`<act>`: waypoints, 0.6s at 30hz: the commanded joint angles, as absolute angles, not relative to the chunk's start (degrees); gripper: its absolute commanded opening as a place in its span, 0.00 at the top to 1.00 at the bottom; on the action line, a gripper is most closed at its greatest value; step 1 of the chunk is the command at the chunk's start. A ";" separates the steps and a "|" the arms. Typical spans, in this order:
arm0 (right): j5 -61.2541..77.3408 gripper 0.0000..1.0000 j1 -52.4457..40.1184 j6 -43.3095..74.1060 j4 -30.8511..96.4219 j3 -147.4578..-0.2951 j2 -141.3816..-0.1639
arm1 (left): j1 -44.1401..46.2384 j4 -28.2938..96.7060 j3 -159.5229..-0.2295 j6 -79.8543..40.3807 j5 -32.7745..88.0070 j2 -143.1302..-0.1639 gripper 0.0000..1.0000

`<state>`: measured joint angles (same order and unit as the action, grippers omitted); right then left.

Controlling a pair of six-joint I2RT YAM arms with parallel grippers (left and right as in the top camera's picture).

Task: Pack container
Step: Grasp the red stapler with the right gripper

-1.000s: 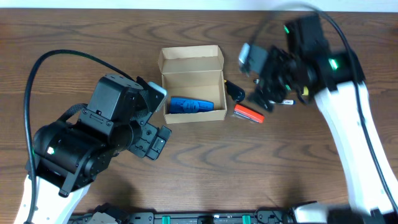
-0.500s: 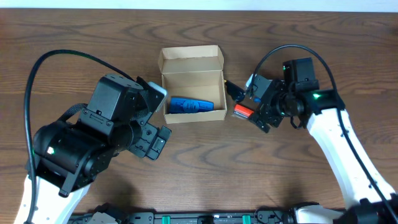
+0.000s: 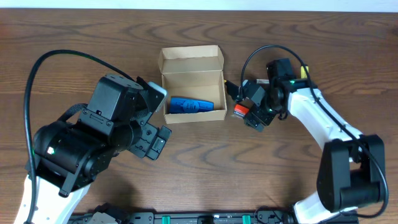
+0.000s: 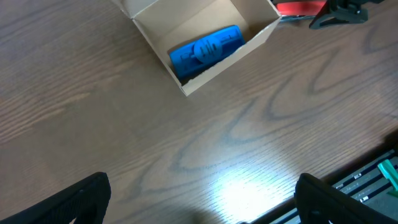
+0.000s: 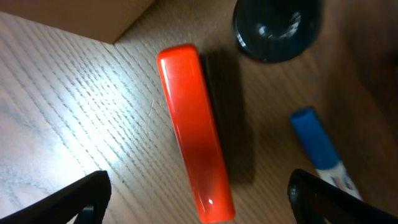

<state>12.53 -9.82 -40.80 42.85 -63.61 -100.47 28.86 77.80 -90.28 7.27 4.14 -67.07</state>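
Observation:
The tan cardboard container stands open at mid-table with its lid flap folded back. A blue object lies inside; both show in the left wrist view, container and blue object. My right gripper is open just above a red bar-shaped object, its fingers wide on either side, not touching it. A dark round object and a blue-capped pen lie beside the red one. My left gripper is open and empty over bare table left of the container.
The red object lies just right of the container's front right corner. The black rail of the table's front edge shows in the left wrist view. A yellow item peeks out behind the right arm.
My right arm has swung left and down toward the container, bringing its open gripper over the red object. The left arm has not moved.

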 commanded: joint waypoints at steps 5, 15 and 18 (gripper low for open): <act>12.45 0.18 -10.92 -39.66 42.00 -63.29 -103.81 | 28.51 77.93 -90.11 6.61 4.45 -67.18 0.05; 12.64 0.29 -10.96 -38.15 39.05 -63.20 -106.61 | 28.51 77.93 -90.11 6.63 4.45 -67.18 0.05; 12.64 0.31 -10.96 -38.13 38.02 -63.18 -107.31 | 28.51 77.93 -90.11 6.61 4.47 -67.18 0.05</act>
